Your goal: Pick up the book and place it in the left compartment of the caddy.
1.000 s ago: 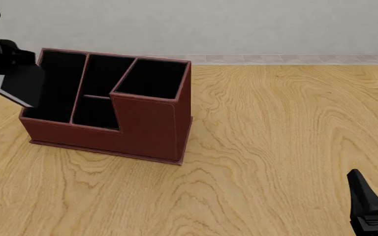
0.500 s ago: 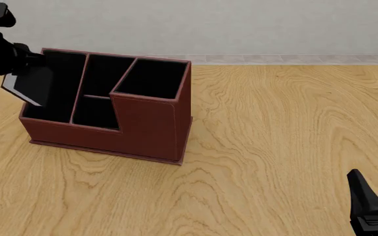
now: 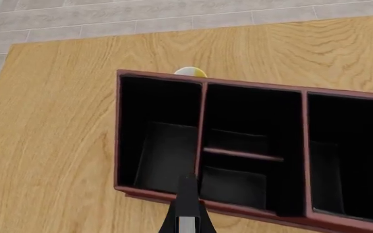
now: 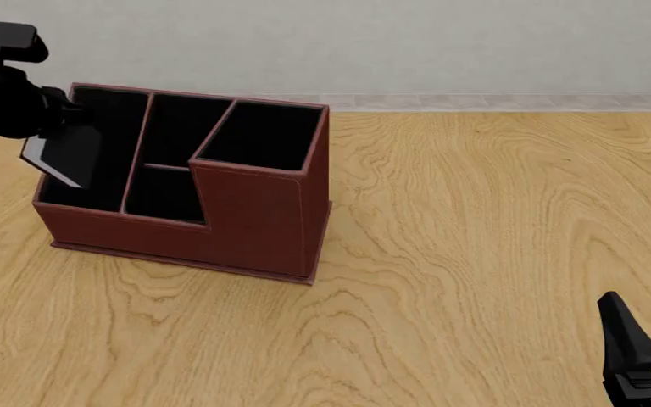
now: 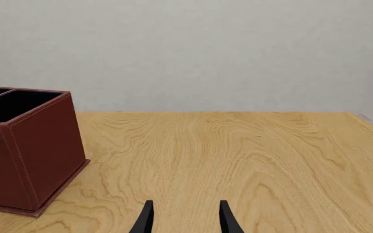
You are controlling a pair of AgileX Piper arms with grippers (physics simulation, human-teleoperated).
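The reddish-brown caddy stands at the left of the table. My left gripper is shut on the book, a thin black slab with a white page edge. It holds the book tilted at the mouth of the left compartment, with the lower corner near the caddy's left wall. In the left wrist view the book shows edge-on over the caddy's near rim, by the divider beside the left compartment. My right gripper is open and empty at the near right, also in its wrist view.
A small yellow and white object peeks out behind the caddy's far wall. The caddy's tall square section and two short middle cells lie right of the book. Bare wooden table stretches to the right.
My left gripper has carried the book to the right, from outside the caddy's left wall to over the left compartment. The right arm has not moved.
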